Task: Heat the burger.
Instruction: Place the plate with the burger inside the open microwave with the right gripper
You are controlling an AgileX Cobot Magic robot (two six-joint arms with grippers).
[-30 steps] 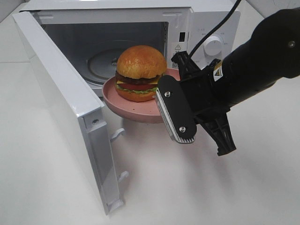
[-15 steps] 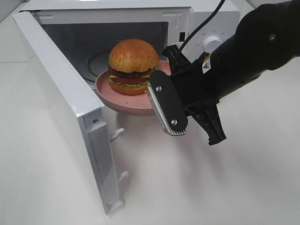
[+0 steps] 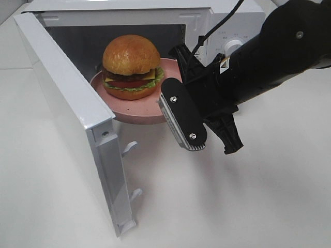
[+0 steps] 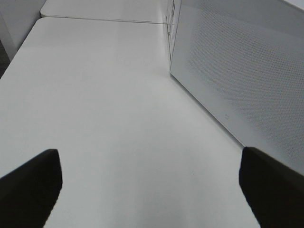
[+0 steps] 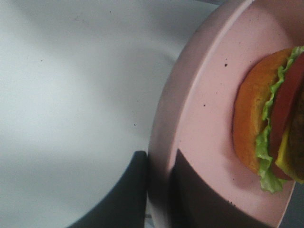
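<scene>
The burger (image 3: 130, 64), with a golden bun, lettuce and tomato, rides on a pink plate (image 3: 150, 111) held at the mouth of the open microwave (image 3: 227, 31). My right gripper (image 3: 170, 101) is shut on the plate's near rim, the plate partly inside the cavity and above its floor. Up close in the right wrist view, the dark fingers (image 5: 137, 190) clamp the plate (image 5: 199, 118) edge of the right gripper (image 5: 159, 190), with the burger (image 5: 266, 128) just beyond. My left gripper (image 4: 152, 190) stands open over bare table, holding nothing, and is out of the high view.
The microwave door (image 3: 67, 113) swings wide open to the left, its latch hooks facing the table. The same door (image 4: 247, 80) fills the side of the left wrist view. A control knob (image 3: 235, 47) and a black cable lie behind my right arm.
My right gripper has carried the plate and burger leftward and deeper into the microwave opening. The left gripper has not moved.
</scene>
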